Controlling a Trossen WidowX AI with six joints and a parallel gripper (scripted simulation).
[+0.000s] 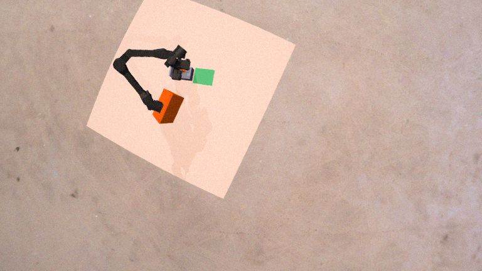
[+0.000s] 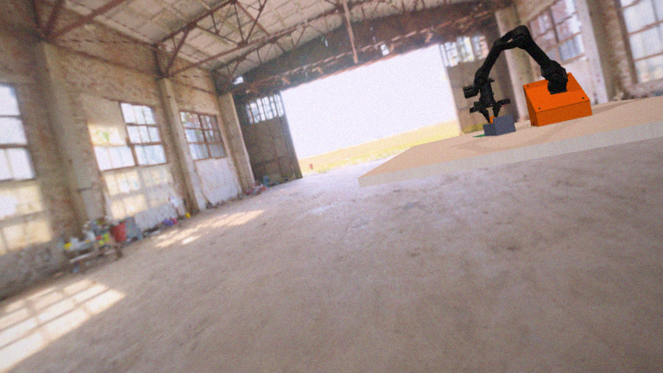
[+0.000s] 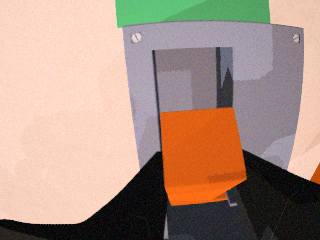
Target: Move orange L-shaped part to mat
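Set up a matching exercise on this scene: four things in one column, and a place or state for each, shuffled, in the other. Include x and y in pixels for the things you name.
1. Gripper (image 1: 180, 70) (image 2: 490, 118) (image 3: 195, 156)
2. Orange part (image 1: 183, 70) (image 2: 491, 118) (image 3: 200, 145)
3. Green mat (image 1: 204, 76) (image 3: 192, 11)
4. Grey tray (image 1: 188, 74) (image 2: 500, 125) (image 3: 140, 85)

A. lies flat beside the tray
B. has a screw at each of two corners in the wrist view
C. shut on the orange part
D. pinched between two black fingers

Pairs: 1-C, 2-D, 3-A, 4-B
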